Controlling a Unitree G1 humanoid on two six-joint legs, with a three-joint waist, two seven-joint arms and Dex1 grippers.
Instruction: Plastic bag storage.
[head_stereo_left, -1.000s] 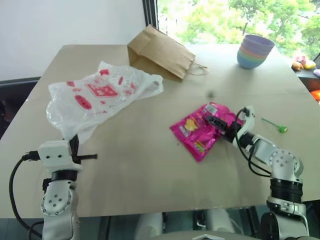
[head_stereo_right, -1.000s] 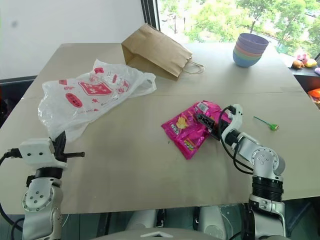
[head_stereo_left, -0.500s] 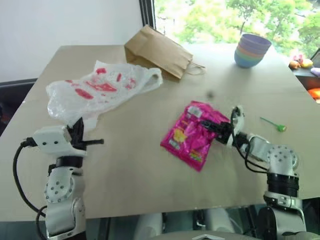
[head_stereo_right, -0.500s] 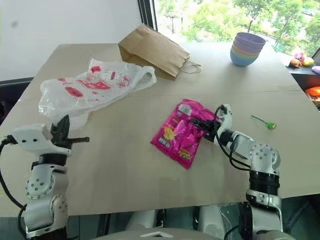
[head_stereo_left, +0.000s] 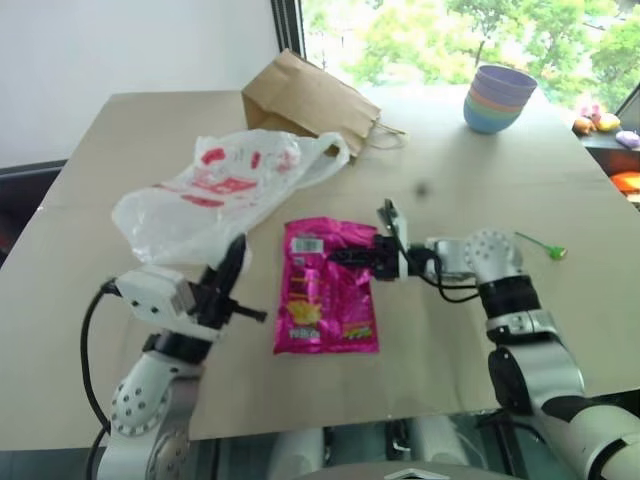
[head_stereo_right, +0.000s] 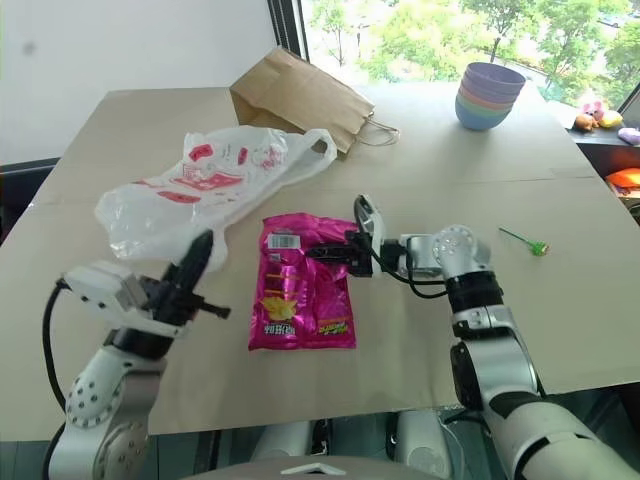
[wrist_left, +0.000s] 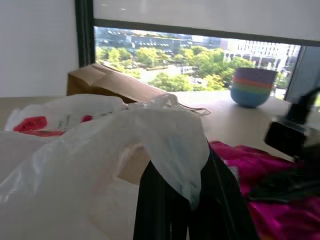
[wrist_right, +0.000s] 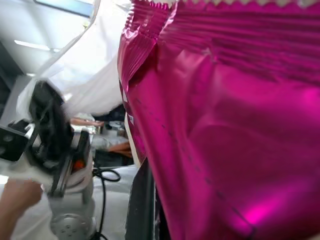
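The left gripper (head_stereo_left: 232, 268) is clamped on the plastic bag (head_stereo_left: 225, 185), probably to hold it ready, while the right gripper (head_stereo_left: 362, 255) pinches the pink snack packet (head_stereo_left: 327, 287), likely to load it.

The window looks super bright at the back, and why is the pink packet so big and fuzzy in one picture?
In the left eye view, daylight through the window washes out the trees and the table's far edge. In the right wrist view the pink snack packet sits right against the camera, so it looks huge and soft, with a shiny glare spot. In the left wrist view the plastic bag is blurred too.
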